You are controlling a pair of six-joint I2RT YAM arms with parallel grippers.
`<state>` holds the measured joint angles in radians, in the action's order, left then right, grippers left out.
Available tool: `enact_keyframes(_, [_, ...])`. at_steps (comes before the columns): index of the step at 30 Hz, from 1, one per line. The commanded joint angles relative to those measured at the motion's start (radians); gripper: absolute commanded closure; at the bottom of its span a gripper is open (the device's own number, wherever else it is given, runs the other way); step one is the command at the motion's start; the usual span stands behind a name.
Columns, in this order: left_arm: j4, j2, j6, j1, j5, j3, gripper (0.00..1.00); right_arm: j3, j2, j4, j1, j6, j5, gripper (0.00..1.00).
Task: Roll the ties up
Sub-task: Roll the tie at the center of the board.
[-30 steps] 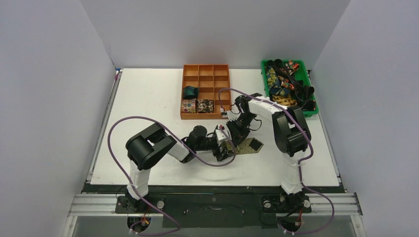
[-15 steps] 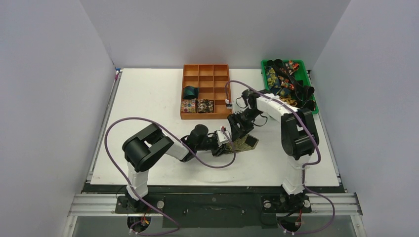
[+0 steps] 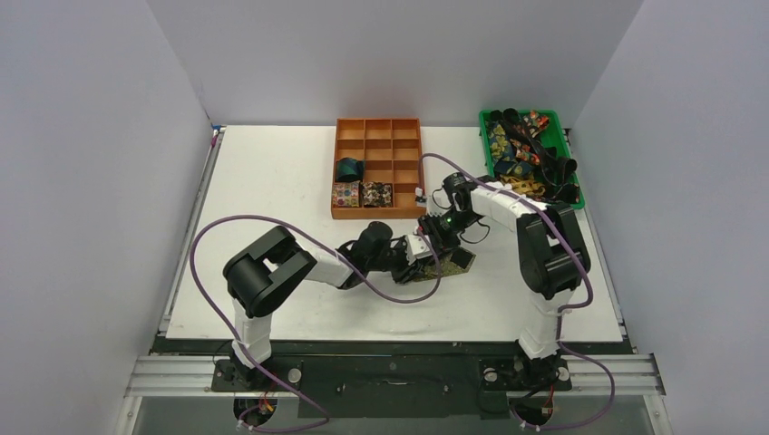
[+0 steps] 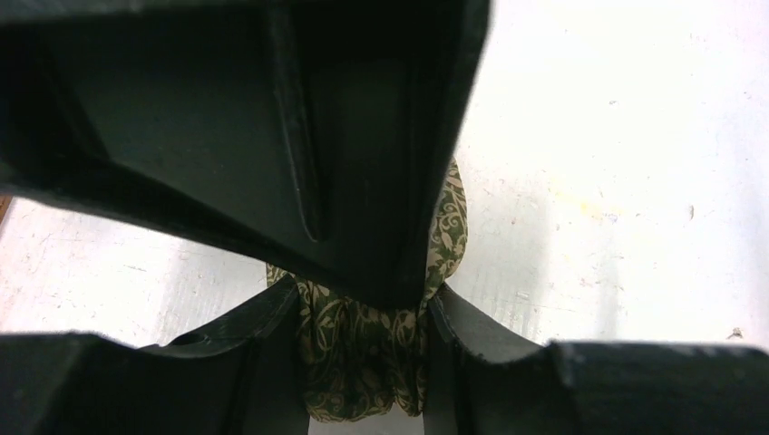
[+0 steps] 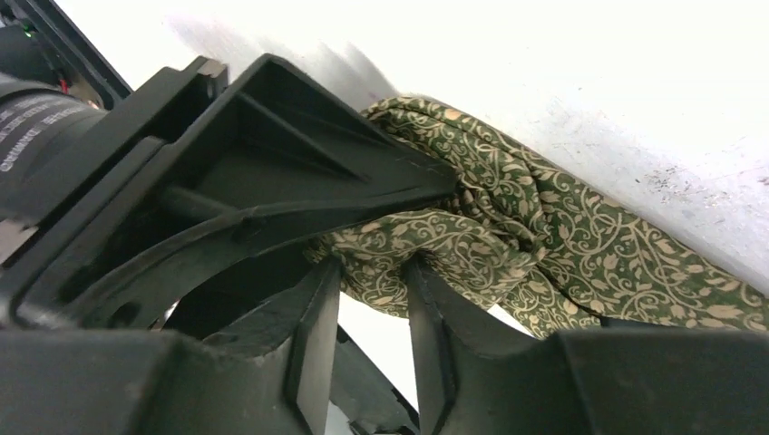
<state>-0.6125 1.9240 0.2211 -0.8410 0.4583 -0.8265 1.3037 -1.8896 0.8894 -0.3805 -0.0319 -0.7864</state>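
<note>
Both grippers have stayed close together since 1 s ago, and the olive tie (image 3: 451,264) is now more bunched between them, at table (image 3: 272,181) centre. Tray (image 3: 376,214) at the back holds three rolled ties (image 3: 348,169) near its front-left corner (one teal, two floral). L gripper (image 4: 358,313) is clamped on the tie's bundle, fabric filling the gap betw. its fingers (image 4: 263,335). R gripper (image 5: 374,299), just beside it, pinches a fold of the same tie. Bin (image 3: 572,168) at far right is full w/ loose ties (image 3: 517,154).
</note>
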Motion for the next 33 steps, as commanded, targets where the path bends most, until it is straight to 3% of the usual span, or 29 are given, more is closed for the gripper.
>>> enact_keyframes(1, [0.152, 0.013, -0.004, -0.007, -0.039, -0.009, 0.74, -0.012, -0.073, -0.014, 0.011, -0.012, 0.139, 0.76])
enact_keyframes(6, [0.177, 0.01, 0.01, -0.008, -0.015, -0.031, 0.68, 0.039, -0.122, 0.004, 0.049, -0.047, 0.243, 1.0])
enact_keyframes(12, [0.198, 0.022, 0.02, -0.004, 0.0, -0.075, 0.62, 0.045, -0.14, 0.018, 0.079, -0.082, 0.285, 1.0])
enact_keyframes(15, [0.173, 0.008, 0.015, -0.002, 0.022, -0.065, 0.43, 0.036, -0.138, 0.01, 0.085, -0.092, 0.321, 1.0])
enact_keyframes(19, [0.085, -0.029, -0.006, 0.0, 0.048, -0.036, 0.28, 0.033, -0.153, -0.01, 0.104, -0.087, 0.376, 1.0])
enact_keyframes(26, [0.032, 0.038, -0.035, -0.008, 0.071, -0.138, 0.26, 0.051, -0.193, -0.029, 0.106, -0.073, 0.43, 1.0])
enact_keyframes(33, [-0.057, 0.129, -0.159, -0.012, 0.086, -0.216, 0.26, 0.04, -0.205, -0.04, 0.103, -0.073, 0.471, 1.0])
